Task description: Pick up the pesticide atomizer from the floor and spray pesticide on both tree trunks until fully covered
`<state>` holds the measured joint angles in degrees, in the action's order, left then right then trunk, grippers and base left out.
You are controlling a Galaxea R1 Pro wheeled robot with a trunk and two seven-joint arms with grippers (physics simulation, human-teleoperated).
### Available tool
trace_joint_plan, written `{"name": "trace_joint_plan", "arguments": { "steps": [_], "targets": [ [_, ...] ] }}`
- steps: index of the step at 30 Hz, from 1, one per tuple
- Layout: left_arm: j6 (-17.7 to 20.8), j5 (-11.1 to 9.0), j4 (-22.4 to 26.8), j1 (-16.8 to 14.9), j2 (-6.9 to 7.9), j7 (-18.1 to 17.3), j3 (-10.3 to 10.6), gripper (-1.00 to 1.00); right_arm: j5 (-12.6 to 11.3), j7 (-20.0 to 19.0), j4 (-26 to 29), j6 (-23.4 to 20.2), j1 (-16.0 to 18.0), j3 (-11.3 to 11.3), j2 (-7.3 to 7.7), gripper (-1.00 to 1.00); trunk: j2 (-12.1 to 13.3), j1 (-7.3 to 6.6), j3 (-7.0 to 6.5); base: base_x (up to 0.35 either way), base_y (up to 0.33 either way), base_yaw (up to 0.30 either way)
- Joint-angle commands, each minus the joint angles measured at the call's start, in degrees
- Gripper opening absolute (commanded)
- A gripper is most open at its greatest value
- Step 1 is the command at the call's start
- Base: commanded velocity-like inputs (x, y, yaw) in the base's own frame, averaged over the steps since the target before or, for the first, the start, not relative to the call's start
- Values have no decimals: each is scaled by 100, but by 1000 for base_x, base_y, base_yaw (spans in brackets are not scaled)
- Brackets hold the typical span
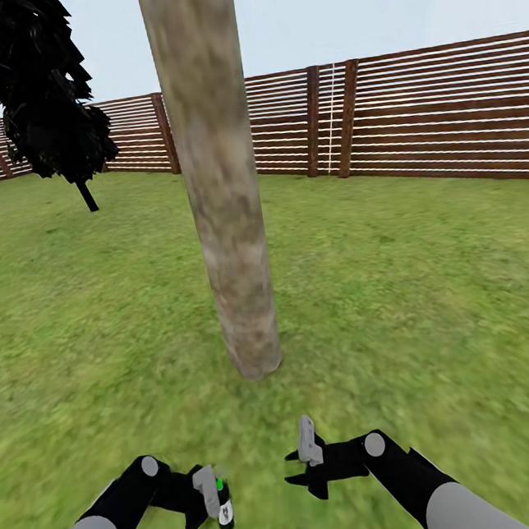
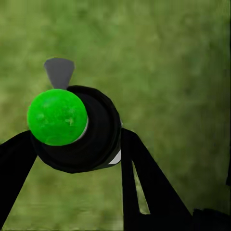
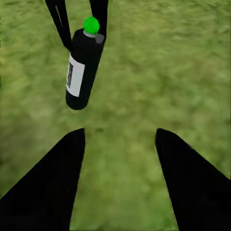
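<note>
The left gripper [image 1: 212, 496] is clamped on the atomizer [image 1: 221, 501], low in front of the trunk [image 1: 224, 220] and short of its base. The right gripper [image 1: 309, 462] hangs with its jaws apart, holding nothing, just beside the left one and equally near the trunk.

The atomizer looks like a small rigid bottle, probably light, with a smooth, possibly slippery dark body; the hold sits near its top, which seems sensible.

The left wrist view looks down on its green cap [image 2: 57, 117] and a grey nozzle [image 2: 59, 72]. The right wrist view shows the bottle's side and white label [image 3: 74, 75] over grass [image 3: 159, 72]. The head view adds the fence [image 1: 436, 115] behind the trunk.
</note>
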<state>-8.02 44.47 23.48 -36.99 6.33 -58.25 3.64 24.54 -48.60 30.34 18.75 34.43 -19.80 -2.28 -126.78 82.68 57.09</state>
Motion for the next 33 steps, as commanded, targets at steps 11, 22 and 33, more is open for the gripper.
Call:
{"name": "trace_joint_plan", "arguments": {
  "steps": [11, 22, 33],
  "targets": [
    [-7, -184, -205, 147, 944, 1927, -267, -100, 36, 1024, -572, 66, -13, 38, 412, 100, -2, -1, 5, 0, 0, 0],
    [621, -1202, -1271, 157, 847, 3440, -2580, -100, -2567, 5151, -2708, 124, -188, 52, 588, 100, -2, -1, 5, 0, 0, 0],
    [1756, -1289, -1180, 149, 396, 3681, -2676, -100, -3448, 6442, -2726, 961, -585, 24, 616, 100, -2, -1, 5, 1, 0, 0]
  ]
}}
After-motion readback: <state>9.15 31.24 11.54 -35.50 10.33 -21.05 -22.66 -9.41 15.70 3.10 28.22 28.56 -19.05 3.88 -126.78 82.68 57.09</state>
